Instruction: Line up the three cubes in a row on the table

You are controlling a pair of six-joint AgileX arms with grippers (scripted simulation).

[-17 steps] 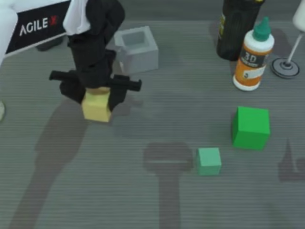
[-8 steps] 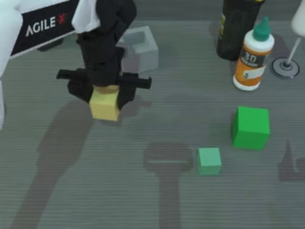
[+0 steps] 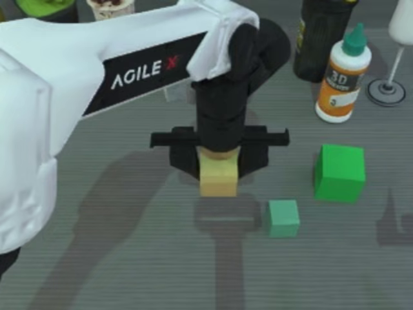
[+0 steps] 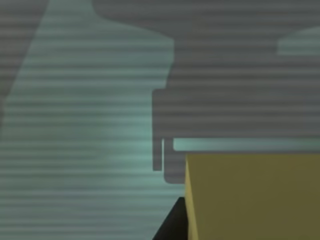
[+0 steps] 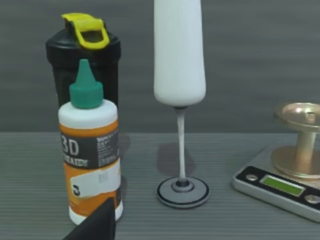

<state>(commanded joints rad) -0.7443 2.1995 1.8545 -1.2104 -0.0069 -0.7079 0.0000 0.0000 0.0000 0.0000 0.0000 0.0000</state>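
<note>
From above, the left arm reaches across the middle of the grey ribbed counter (image 3: pixel 129 258). Its left gripper (image 3: pixel 219 169) points down, the fingers closed on the pale yellow cube (image 3: pixel 218 178), which sits near the counter's centre. Just beside it, toward the right edge and slightly nearer the front edge, lies the small teal-green cube (image 3: pixel 282 217). The larger bright green cube (image 3: pixel 339 172) stands farther toward the right edge. A white glue bottle (image 3: pixel 342 76), a black shaker (image 3: pixel 321 35) and a wine glass base (image 3: pixel 387 90) stand near the back right corner.

The left wrist view shows the yellow cube close up, above the gripper's shadow on the counter.

The right wrist view shows the bottle, shaker, glass and a scale (image 5: pixel 280 185). Whether the right fingers are open or closed cannot be told.
</note>
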